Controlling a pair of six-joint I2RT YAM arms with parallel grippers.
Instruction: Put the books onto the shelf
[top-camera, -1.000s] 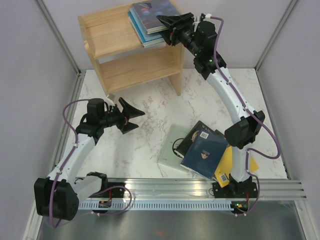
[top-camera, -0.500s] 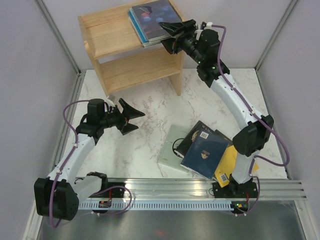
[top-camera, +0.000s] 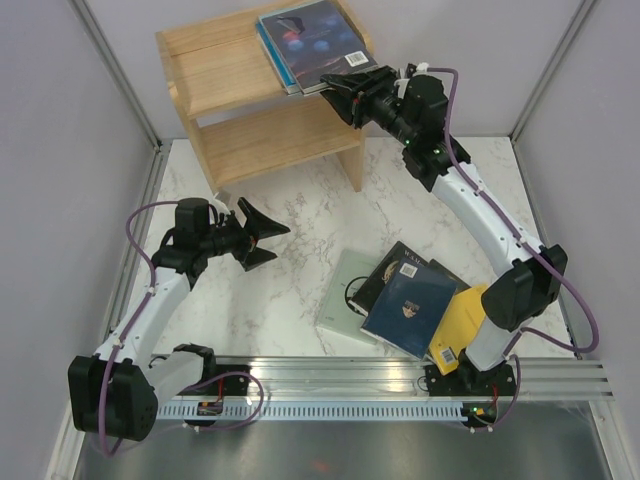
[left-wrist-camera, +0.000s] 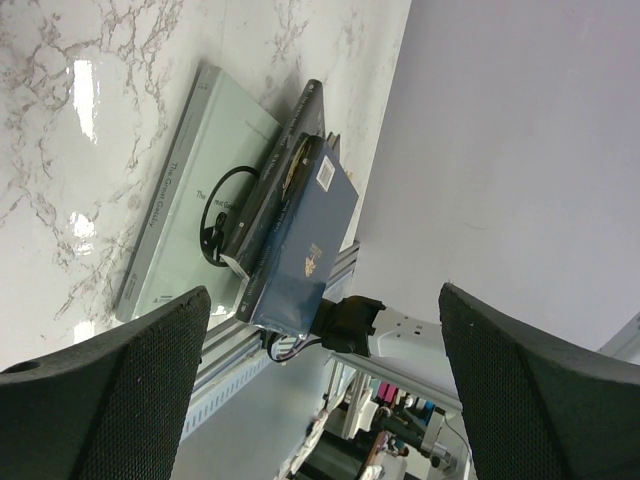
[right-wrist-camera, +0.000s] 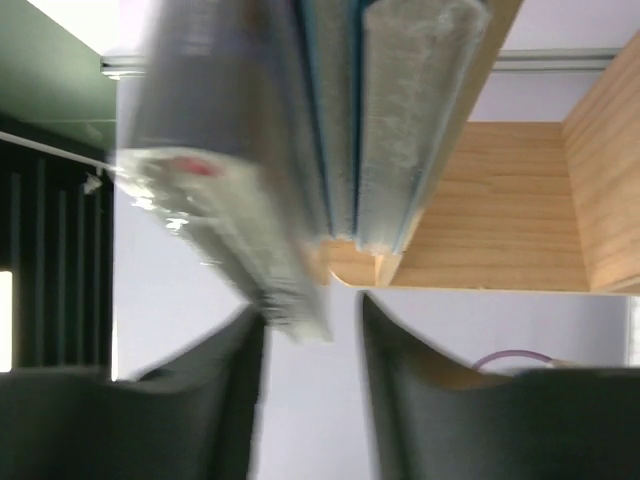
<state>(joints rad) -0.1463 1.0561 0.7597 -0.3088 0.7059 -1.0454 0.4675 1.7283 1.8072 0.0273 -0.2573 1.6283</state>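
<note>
The right fingers (right-wrist-camera: 410, 420) stand part-way apart with the near edge of the dark purple book (top-camera: 318, 35) between them. This glossy paperback lies flat on top of two bluish books (top-camera: 273, 50) at the right end of the pale wooden shelf (top-camera: 215, 72). Its long axis runs front to back, slightly skewed. The right arm is stretched far forward. The left fingers (left-wrist-camera: 110, 400) gape wide above the marble tabletop (top-camera: 300, 200), elbow bent, facing the fanned pile of books (top-camera: 410, 305).
</note>
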